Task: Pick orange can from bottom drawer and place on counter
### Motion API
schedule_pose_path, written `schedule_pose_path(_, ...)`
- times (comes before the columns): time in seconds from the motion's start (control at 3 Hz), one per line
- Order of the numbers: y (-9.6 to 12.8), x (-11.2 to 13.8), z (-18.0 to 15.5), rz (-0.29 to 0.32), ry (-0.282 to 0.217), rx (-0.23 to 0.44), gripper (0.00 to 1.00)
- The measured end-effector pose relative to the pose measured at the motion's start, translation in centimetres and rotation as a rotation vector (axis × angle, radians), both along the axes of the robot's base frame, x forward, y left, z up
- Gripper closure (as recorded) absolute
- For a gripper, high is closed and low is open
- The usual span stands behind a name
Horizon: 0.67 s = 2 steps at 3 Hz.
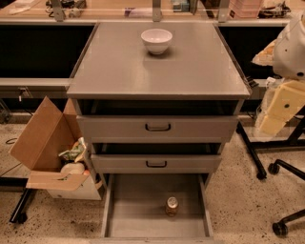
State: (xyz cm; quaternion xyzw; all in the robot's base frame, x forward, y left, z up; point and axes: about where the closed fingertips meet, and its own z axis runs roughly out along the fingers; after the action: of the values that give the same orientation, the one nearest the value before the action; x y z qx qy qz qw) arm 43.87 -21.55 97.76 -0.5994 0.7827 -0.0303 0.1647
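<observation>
The orange can stands upright on the floor of the open bottom drawer, right of its middle; its silver top shows. The counter is the flat grey top of the cabinet above, with a white bowl near its back edge. My gripper, seen as cream-coloured parts below the white arm, hangs at the right edge of the camera view, beside the cabinet's right side at counter height. It is far from the can and holds nothing that shows.
Two grey drawer fronts with black loop handles are partly pulled out above the bottom drawer. An open cardboard box with rubbish stands on the floor at the left. Black chair legs with castors are at the right. A wooden bench runs behind.
</observation>
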Motion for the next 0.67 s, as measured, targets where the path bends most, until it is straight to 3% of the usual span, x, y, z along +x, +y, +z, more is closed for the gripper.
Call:
schedule_pose_path(0.33, 0.1, 0.2, -1.6, 0.029, 0.004, 0.035, 0.0)
schedule_pose_path(0.67, 0.8, 0.4, -9.6, 0.096, 0.045, 0.151, 0.0)
